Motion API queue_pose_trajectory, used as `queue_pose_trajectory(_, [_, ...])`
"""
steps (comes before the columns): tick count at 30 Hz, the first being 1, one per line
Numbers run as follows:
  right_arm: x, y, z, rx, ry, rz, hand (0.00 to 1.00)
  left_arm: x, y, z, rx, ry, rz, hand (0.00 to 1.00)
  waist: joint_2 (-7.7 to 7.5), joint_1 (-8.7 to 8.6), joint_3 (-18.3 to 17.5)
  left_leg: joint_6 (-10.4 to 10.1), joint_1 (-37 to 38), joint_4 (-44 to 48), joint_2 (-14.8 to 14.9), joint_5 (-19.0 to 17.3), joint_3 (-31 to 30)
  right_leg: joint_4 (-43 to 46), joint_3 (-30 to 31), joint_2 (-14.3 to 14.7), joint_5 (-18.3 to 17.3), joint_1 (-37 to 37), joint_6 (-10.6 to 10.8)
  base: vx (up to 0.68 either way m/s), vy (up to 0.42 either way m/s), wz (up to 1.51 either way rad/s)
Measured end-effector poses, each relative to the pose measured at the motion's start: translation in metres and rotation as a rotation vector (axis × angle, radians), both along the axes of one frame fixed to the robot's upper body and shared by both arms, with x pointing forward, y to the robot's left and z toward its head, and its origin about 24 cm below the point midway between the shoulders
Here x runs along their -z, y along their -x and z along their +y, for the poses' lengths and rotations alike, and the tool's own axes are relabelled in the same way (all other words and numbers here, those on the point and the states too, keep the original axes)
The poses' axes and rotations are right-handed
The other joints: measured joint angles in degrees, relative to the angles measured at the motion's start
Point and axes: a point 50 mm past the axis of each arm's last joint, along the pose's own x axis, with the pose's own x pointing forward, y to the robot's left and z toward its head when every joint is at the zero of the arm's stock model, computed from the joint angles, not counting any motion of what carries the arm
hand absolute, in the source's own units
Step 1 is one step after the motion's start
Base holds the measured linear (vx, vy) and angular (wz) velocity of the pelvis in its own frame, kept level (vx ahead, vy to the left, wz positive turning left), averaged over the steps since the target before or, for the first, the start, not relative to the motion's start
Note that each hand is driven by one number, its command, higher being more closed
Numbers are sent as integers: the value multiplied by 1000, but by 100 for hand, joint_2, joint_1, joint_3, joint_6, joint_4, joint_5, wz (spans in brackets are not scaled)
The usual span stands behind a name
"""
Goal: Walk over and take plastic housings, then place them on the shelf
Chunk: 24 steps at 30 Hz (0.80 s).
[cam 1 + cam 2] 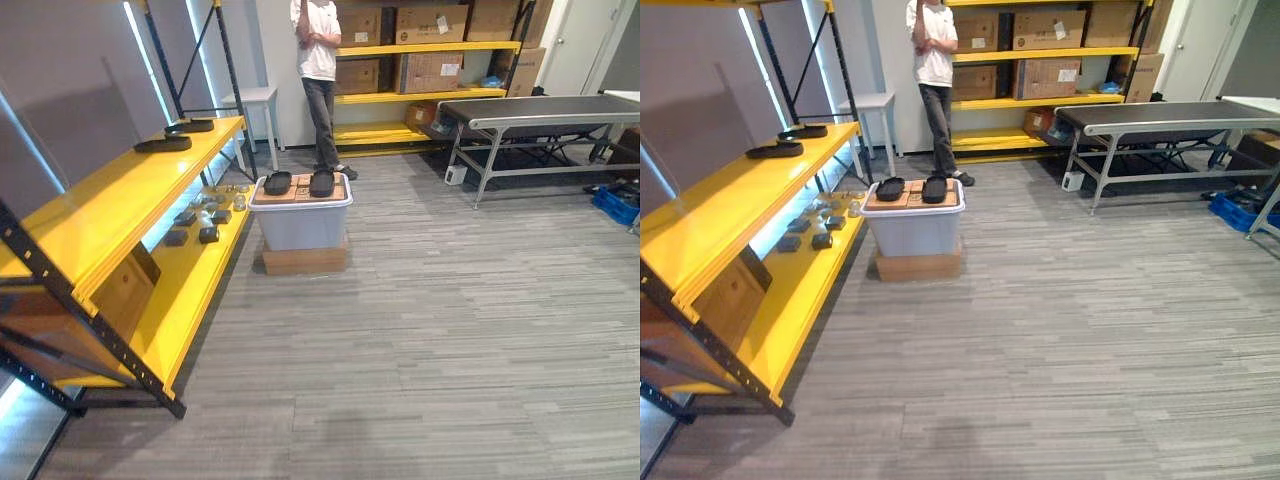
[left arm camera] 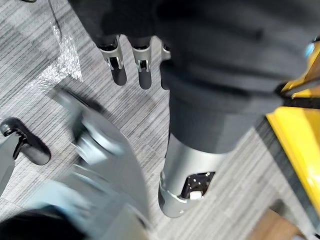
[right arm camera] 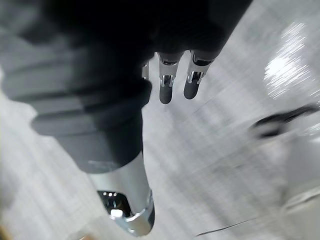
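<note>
Two plastic housings [image 1: 278, 183] atop the bin [image 1: 300, 228]; left hand [image 2: 144, 70] and right hand [image 3: 166, 87] hung open, empty; overshooting could topple them.

Left robot hand [image 2: 144, 70], fingers straight, above grey floor [image 2: 125, 117]; yellow shelf [image 2: 300, 135] nearby

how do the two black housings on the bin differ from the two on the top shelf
The bin pair sits side by side on a brown board atop the white bin; the shelf pair lies one behind the other on the bare yellow shelf. The bin pair looks rounder, the shelf pair longer and flatter. All four are black.
</note>
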Motion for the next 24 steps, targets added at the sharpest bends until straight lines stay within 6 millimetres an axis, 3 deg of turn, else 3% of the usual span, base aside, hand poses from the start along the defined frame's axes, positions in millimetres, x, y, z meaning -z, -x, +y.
queue_pose_trajectory(2, [0,3,-2,1,6,8,0,1,7,-6,12,13,12,0,15,-12,10,-31,9,-908,-99,158,7,8,0,-97,-390,467,254,563,134,-4])
queue_pose_trajectory(3, [0,6,-3,5,8,13,0,2,11,-7,28,14,24,0,-5,22,0,-24,86,-1096,-152,160,0,-2,-13,-180,-650,828,503,666,213,-26])
queue_pose_trajectory(4, [1,14,-4,9,11,32,0,2,11,-8,41,15,32,0,-137,80,-86,228,118,-827,-348,364,-8,274,-23,-430,-877,1006,820,689,223,-30])
queue_pose_trajectory(5, [0,13,-5,3,16,30,0,3,10,-12,64,22,35,0,-116,54,-92,366,89,-592,-399,472,3,873,-24,-543,-907,844,863,827,311,-27])
queue_pose_trajectory(6, [1,10,-2,7,7,19,0,3,6,-14,99,24,31,0,-154,7,-102,454,224,-468,-504,688,11,2526,-39,-866,-741,208,980,817,322,-9])
queue_pose_trajectory(7, [6,14,8,21,-21,27,0,2,-2,-10,142,5,23,0,-323,-21,-46,506,608,-644,-742,756,9,3928,-88,-1316,132,-317,899,801,330,-4])
queue_pose_trajectory(8, [9,17,13,18,-35,41,0,1,-2,-6,160,-12,29,0,-378,-38,-35,517,832,-797,-850,764,6,4409,-80,-1499,598,-494,920,523,208,5])
queue_pose_trajectory(9, [11,21,20,12,-51,53,0,0,-2,-1,203,-29,39,0,-369,-56,-50,547,1074,-932,-900,803,18,4793,-67,-1590,377,-742,931,467,178,7])
queue_pose_trajectory(10, [14,26,27,-8,-64,71,0,-1,-5,2,233,-46,32,0,-353,-81,-53,651,1287,-1044,-899,869,1,4715,-145,-1537,-98,-1070,998,627,226,12])
queue_pose_trajectory(11, [17,26,34,-17,-86,75,0,-4,-14,10,240,-74,9,0,-296,-89,-29,775,1445,-1082,-877,830,-140,3987,-301,-1268,-493,-1424,1005,506,181,13])
queue_pose_trajectory(12, [18,27,36,-17,-90,76,0,-5,-17,12,243,-80,3,0,-291,-101,-28,816,1471,-1083,-870,803,-185,3804,-345,-1189,-532,-1489,984,565,160,33])
queue_pose_trajectory(13, [19,28,40,-30,-101,87,0,-8,-30,17,256,-101,-24,0,-276,-177,-19,941,1579,-1112,-810,698,-331,2928,-423,-856,-556,-1750,964,463,90,42])
queue_pose_trajectory(14, [21,32,43,-37,-109,102,0,-11,-43,21,265,-115,-51,0,-281,-208,-7,926,1779,-1232,-769,580,-419,2042,-434,-564,-484,-2035,970,463,90,44])
queue_pose_trajectory(15, [22,34,43,-32,-114,112,0,-12,-49,24,269,-121,-63,0,-297,-224,-1,893,1931,-1324,-765,521,-440,1621,-426,-467,-362,-2140,967,493,43,28])
queue_pose_trajectory(16, [23,41,43,-15,-118,131,0,-15,-60,28,272,-134,-87,0,-350,-232,23,790,2250,-1411,-789,370,-450,1025,-380,-378,-22,-2338,903,408,15,17])
queue_pose_trajectory(17, [24,44,43,-5,-118,136,0,-17,-62,30,266,-138,-94,0,-370,-241,35,746,2405,-1403,-800,267,-455,823,-350,-359,141,-2401,862,635,-7,17])
queue_pose_trajectory(18, [24,52,42,20,-116,148,0,-18,-62,34,231,-139,-104,0,-383,-284,10,671,2741,-1309,-804,-113,-480,575,-340,-352,421,-2464,689,576,-69,18])
queue_pose_trajectory(19, [24,62,40,40,-114,167,0,-19,-56,36,189,-147,-116,0,-356,-322,-157,649,2890,-1070,-775,-543,-488,764,-376,-379,507,-2635,543,621,-102,17])
queue_pose_trajectory(20, [24,67,39,47,-111,175,0,-19,-52,36,165,-146,-117,0,-310,-314,-262,586,2936,-928,-723,-717,-447,937,-425,-362,521,-2706,471,713,-139,23])
queue_pose_trajectory(21, [23,71,38,54,-107,179,0,-17,-43,33,112,-137,-114,0,-265,-308,-392,329,2675,170,-529,-839,-300,1339,-503,-380,654,-2728,255,748,-144,29])
queue_pose_trajectory(22, [22,70,34,42,-95,181,0,-15,-42,28,82,-126,-115,0,-122,-293,-340,186,1810,2302,-110,-653,-215,1583,-516,-229,635,-2611,-118,744,-136,26])
queue_pose_trajectory(23, [20,67,30,37,-80,176,0,-11,-37,20,80,-98,-93,0,17,-252,-307,103,1495,3125,233,-369,-168,1469,-546,-57,540,-2386,-141,698,-106,1])
queue_pose_trajectory(24, [18,56,26,30,-69,150,0,-6,-25,11,87,-59,-45,0,134,-199,-214,33,1146,3936,587,-447,-101,1136,-517,144,432,-1856,-165,819,-72,-14])
